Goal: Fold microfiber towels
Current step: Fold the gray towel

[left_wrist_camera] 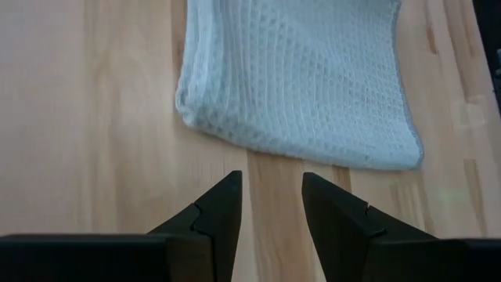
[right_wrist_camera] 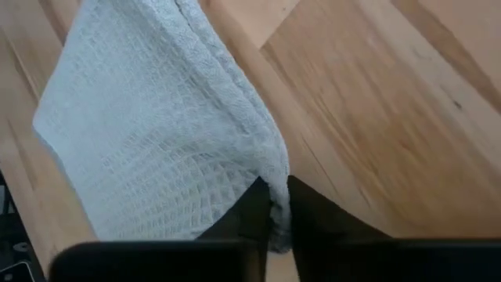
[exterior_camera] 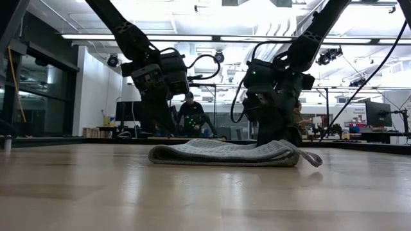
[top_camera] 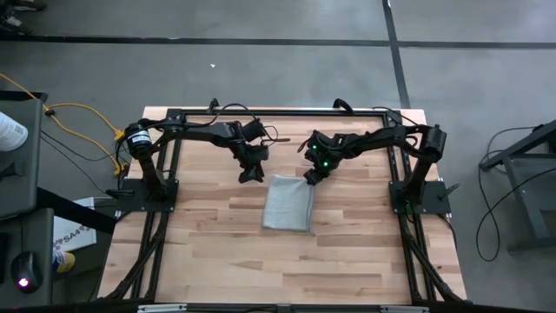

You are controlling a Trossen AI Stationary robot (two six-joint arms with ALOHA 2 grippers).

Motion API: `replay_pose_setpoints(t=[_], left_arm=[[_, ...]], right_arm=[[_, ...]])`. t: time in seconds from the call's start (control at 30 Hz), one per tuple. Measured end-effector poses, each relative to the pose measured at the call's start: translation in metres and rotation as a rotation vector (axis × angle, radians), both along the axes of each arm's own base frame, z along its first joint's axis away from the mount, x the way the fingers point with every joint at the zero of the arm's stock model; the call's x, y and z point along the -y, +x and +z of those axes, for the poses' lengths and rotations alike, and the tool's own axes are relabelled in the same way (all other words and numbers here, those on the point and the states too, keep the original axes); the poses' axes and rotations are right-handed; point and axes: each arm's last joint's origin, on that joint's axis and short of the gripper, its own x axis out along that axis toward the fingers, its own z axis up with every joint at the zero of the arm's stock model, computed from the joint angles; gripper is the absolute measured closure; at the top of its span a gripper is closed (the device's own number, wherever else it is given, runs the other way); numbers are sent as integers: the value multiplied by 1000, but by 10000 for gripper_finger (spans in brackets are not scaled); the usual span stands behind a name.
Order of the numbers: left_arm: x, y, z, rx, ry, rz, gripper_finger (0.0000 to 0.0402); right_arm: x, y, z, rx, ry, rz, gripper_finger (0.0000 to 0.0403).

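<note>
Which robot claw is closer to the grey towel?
The right one. The right gripper is pinching the towel at its far right corner. The left gripper is open and hangs just off the towel's far left corner, not touching it.

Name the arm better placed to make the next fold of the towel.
Right, probably. The right gripper is already shut on a corner of the towel, so it could carry that edge over. The left gripper is open above bare wood beside the towel, holding nothing.
</note>
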Motion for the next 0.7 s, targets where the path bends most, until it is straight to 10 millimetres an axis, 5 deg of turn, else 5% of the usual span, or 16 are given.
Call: replay_pose_setpoints(t=[0.53, 0.7], left_arm=[[-5, 9, 5, 109, 89, -8, 265], [-9, 18, -13, 63, 8, 103, 265]], right_arm=[[0, 1, 1, 13, -9, 8, 394], [-2, 2, 1, 16, -5, 17, 388]])
